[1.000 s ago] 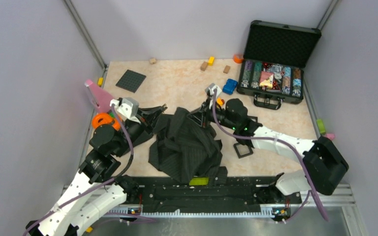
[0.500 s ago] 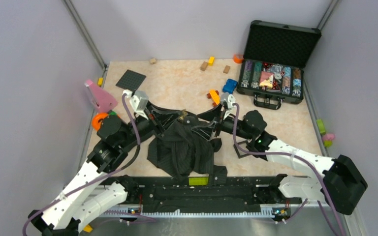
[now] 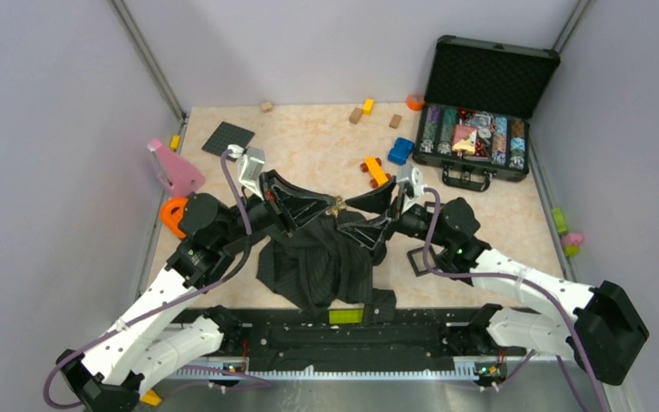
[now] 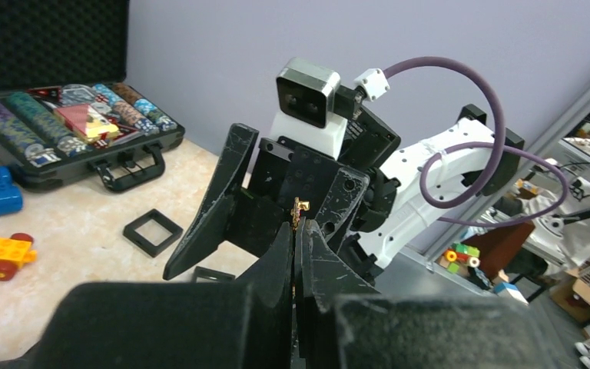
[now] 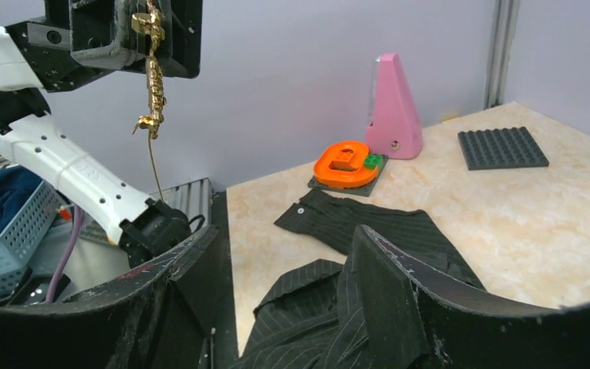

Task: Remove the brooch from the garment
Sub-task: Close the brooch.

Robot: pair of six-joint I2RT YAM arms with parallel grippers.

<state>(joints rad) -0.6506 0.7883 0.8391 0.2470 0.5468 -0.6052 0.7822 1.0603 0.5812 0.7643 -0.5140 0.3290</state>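
**Brooch aloft in the left pincer, clear of the shirt**

The left pincer [image 3: 326, 207] is pressed together on the tiny shiny gold-coloured metal brooch [image 5: 152, 68]. It holds the brooch in the air at twelve o'clock of the dark charcoal pinstriped button-up shirt [image 3: 313, 262], which lies heaped on the beige marbled counter [image 3: 309, 146]. The right pincer [image 5: 284, 238] stands spread and empty at three o'clock of the brooch, just beside it.

To my eye the brooch is off the cloth, so what remains is carrying it away. The pinch should be held firm and the brooch taken up and off toward bare counter, so that the pin cannot catch a fold. The right pincer would best stay wide and out of the path.

The brooch's long axis is upright. Its ornament is pinched at the top, and its thin pin trails toward six o'clock, pointing down.
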